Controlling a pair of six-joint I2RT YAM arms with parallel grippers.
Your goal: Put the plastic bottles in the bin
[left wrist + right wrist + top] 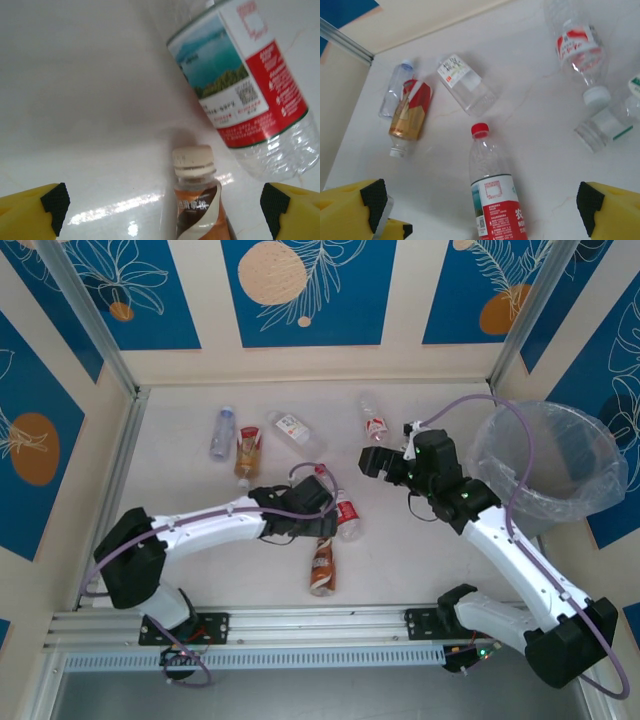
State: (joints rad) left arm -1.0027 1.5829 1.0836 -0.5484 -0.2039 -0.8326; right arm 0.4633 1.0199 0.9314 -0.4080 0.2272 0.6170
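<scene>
Left claw [165, 202]: jaws spread wide, gripping nothing. A brown bottle [197, 200] lies cap-up between the pads and touches neither, well left of the bin [590, 495]. Right claw [482, 200]: also wide apart and empty, poised to the right of a red-capped clear bottle [492, 190] that lies flat, well left of the bin. Left arm reaches low across the tabletop [180, 480] toward the bin while the right arm is bent at the elbow with its wrist turned away; 3 more bottles [247, 452] lie farther left.

In the left wrist view we lose the brown bottle [196, 200] below its shoulder at the bottom edge, and the red-labelled bottle [240, 80] past the top. The right wrist view's right edge clips 1 clear bottle [634, 100].
</scene>
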